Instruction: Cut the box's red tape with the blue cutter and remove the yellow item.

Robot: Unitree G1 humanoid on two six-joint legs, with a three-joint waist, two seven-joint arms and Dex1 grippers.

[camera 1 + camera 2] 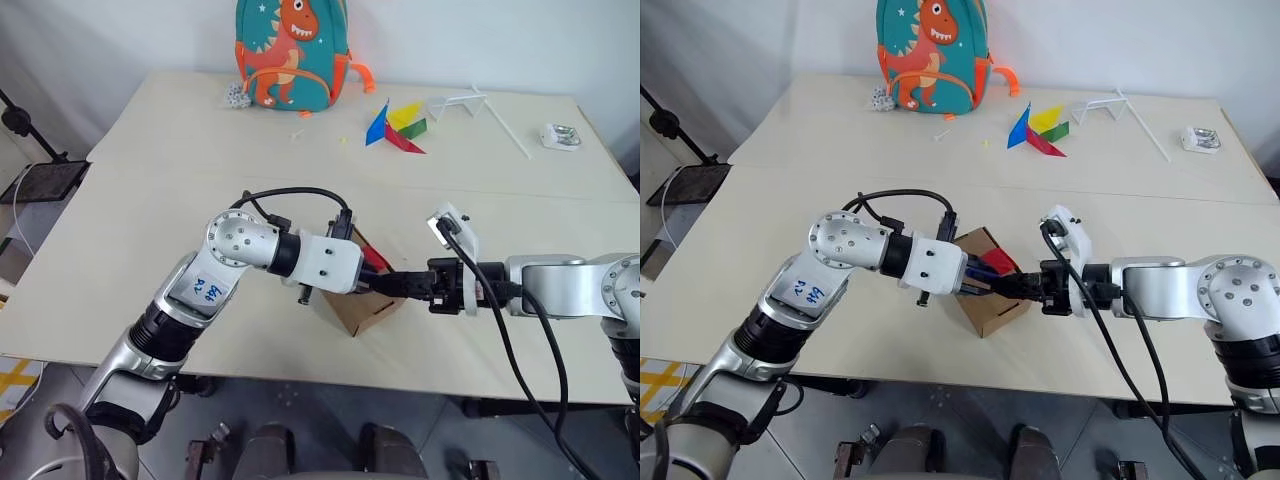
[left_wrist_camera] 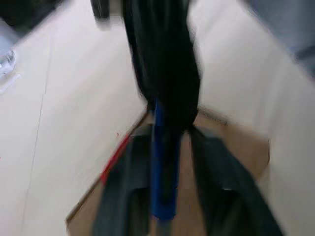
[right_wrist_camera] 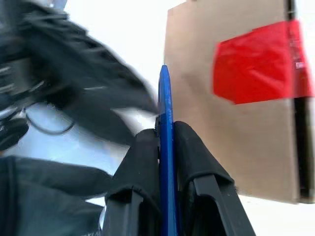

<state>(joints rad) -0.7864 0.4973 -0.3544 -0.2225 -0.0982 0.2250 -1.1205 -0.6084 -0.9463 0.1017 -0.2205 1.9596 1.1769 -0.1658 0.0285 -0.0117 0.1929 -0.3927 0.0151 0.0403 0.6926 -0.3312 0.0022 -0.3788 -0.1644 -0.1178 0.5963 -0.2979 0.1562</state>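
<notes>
The small brown corrugated cardboard box (image 1: 987, 290) sits near the front edge of the pale counter (image 1: 840, 190), its glossy bright red tape (image 3: 256, 61) apparently uncut, so cutting and taking out the yellow item both remain. The 2 grippers meet over it: the right gripper (image 3: 165, 135) is clamped on the slim, smooth dark blue cutter (image 3: 165, 113), while the left gripper (image 2: 170, 142) stands part open around the same tool, apparently not gripping it
</notes>
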